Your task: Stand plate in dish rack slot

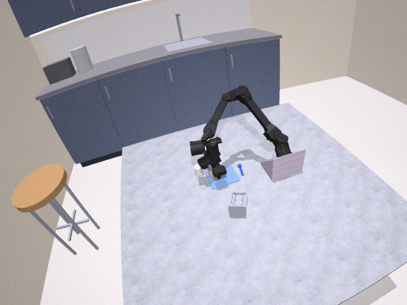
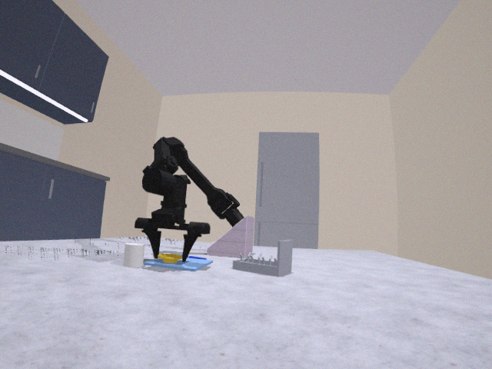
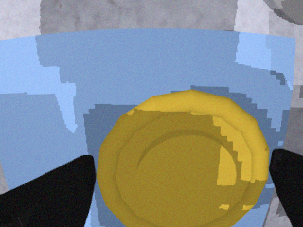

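Note:
The yellow round plate [image 1: 213, 174] [image 2: 171, 258] [image 3: 185, 175] lies flat on the blue board [image 1: 233, 179] [image 2: 199, 264] [image 3: 142, 61]. My gripper [image 2: 170, 258] [image 3: 186, 165] is open and points down, low over the board, with one finger on each side of the plate's rim. In the wrist view narrow gaps show between the rim and both fingertips. The grey dish rack [image 1: 237, 211] [image 2: 284, 257] stands apart from the board, with short upright rails and one tall end wall. No plate stands in it.
A white cylinder [image 1: 198, 170] [image 2: 134, 255] stands close beside the board and gripper. A blue spoon-like thing [image 1: 240, 169] [image 2: 197, 257] lies on the board's other side. A pink wedge-shaped block [image 1: 288, 165] [image 2: 238, 242] stands in front of the arm's base.

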Available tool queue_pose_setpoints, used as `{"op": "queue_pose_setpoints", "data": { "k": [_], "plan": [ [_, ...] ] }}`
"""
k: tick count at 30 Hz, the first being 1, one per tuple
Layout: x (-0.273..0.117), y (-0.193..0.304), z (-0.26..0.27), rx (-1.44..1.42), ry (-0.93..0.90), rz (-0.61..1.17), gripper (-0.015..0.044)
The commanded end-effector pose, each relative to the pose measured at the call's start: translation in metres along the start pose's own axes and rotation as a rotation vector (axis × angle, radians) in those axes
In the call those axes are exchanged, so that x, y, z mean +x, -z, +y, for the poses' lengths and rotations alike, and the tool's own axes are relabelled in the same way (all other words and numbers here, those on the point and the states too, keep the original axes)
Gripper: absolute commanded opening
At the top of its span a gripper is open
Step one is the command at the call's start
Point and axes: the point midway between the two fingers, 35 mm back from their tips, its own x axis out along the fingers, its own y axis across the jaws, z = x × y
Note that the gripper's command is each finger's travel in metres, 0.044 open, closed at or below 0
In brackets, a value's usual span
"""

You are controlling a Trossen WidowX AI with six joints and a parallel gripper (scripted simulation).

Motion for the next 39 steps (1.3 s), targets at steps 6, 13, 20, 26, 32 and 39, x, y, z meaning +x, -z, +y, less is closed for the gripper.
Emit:
{"op": "queue_pose_setpoints", "data": {
  "k": [6,13,20,26,32,39],
  "plan": [
    [0.003,0.001,0.001,-0.008,0.001,0.007,0.0315],
    [-0.001,0.0,0.001,-0.008,0.0,0.006,0.0209],
    [-0.035,-0.009,0.004,-0.008,-0.011,0.004,0.0026],
    [-0.065,-0.014,0.006,-0.008,-0.016,0.004,0.0],
    [-0.095,-0.017,0.007,-0.008,-0.018,0.005,0.0],
    [-0.126,-0.019,0.008,-0.009,-0.016,0.006,0.0]
  ]
}}
